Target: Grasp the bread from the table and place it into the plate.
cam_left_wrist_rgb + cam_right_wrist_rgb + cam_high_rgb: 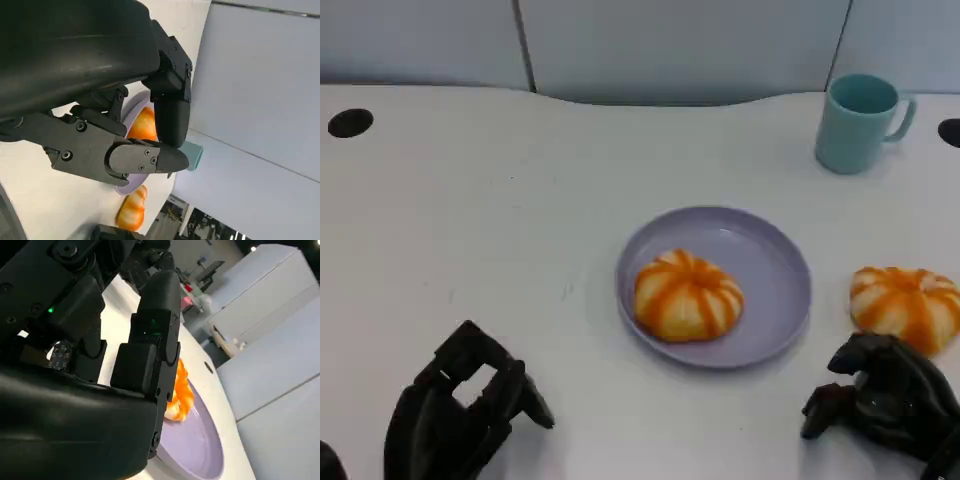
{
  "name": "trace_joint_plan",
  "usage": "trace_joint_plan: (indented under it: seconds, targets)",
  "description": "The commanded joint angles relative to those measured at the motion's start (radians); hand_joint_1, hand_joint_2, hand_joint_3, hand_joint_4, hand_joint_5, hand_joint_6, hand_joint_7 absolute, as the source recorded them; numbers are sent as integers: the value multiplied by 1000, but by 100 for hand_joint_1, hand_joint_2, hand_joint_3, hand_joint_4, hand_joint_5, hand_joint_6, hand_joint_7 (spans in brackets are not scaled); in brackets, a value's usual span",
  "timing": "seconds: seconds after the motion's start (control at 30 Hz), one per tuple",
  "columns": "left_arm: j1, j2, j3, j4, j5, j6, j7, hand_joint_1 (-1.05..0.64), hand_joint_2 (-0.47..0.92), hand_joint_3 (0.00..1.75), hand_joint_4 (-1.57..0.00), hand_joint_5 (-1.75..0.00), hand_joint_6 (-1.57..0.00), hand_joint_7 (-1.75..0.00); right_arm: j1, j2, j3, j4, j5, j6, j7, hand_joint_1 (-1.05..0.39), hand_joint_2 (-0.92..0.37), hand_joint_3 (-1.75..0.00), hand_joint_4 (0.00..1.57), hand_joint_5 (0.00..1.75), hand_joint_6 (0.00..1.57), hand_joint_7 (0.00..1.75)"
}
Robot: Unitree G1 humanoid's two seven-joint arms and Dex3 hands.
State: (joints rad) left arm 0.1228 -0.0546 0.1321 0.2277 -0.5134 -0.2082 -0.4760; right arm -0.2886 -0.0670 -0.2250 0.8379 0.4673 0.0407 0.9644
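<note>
One orange-striped bread [687, 296] lies in the lavender plate [775, 265] at the table's middle. A second bread [906, 306] sits on the table right of the plate. My right hand [886, 398] is just in front of that bread, fingers loosely curled and holding nothing. My left hand [460, 405] hovers at the lower left with its fingers closed and empty. In the left wrist view, the bread in the plate [144, 125] and the table bread [132, 212] show past my fingers [150, 157]. The right wrist view has a bread [180, 392] at the plate's rim [197, 445].
A teal mug [859, 122] stands at the back right, also the mug [194, 156] in the left wrist view. Black cable holes [350, 122] mark the table's far corners. White tabletop stretches between my left hand and the plate.
</note>
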Motion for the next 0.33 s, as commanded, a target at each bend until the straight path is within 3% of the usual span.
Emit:
trace_joint_plan:
  seconds: [0.03, 0.33]
  targets:
    - [-7, 8, 22, 13, 0, -14, -21, -48, 92, 32, -75, -175, -48, -175, 0, -11, -15, 69, -12, -15, -4, -105, -35, 0, 157, 33, 157, 13]
    - [7, 1, 22, -14, 3, 15, -13, -48, 92, 31, -76, -175, -49, -175, 18, -7, -2, 13, -22, -3, -26, -105, -35, -1, 157, 37, 157, 14]
